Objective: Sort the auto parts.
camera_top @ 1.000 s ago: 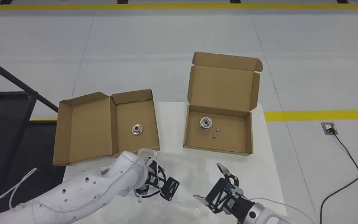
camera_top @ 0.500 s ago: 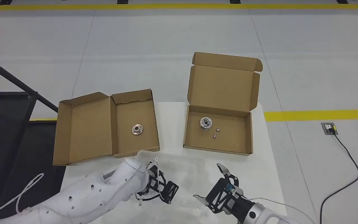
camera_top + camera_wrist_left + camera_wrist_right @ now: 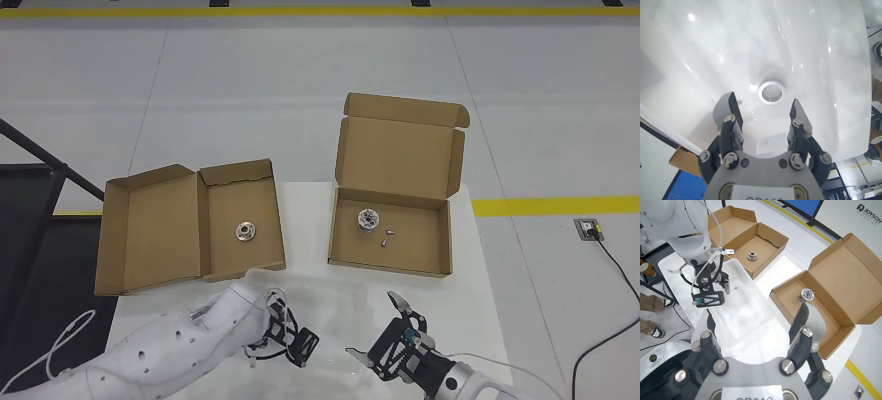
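Left wrist view looks straight down between the left gripper's [image 3: 763, 98] released jaws, which hang inside the translucent white plastic tray [image 3: 696, 47] with nothing between them. A plain silver metal ring [image 3: 771, 92] lies on the tray floor just beyond the fingertips, untouched. Over the last second, the top view shows this left arm settling lower over the tray at the near edge of the white desk [image 3: 470, 300]. I read that as lining up on the ring, so the pick is about to start rather than done.

To the right at the near edge, the right gripper [image 3: 756, 311] has not shifted; its jaws are spread wide and hold nothing.

Farther off, the left brown cardboard box [image 3: 150, 235] holds one flanged metal hub [image 3: 245, 231]. The right brown cardboard box [image 3: 400, 150], lid standing up, holds a round silver machined part [image 3: 369, 218] and two small screws [image 3: 386, 238] beside it. With those four already boxed, the ring looks like one of the last pieces to sort.
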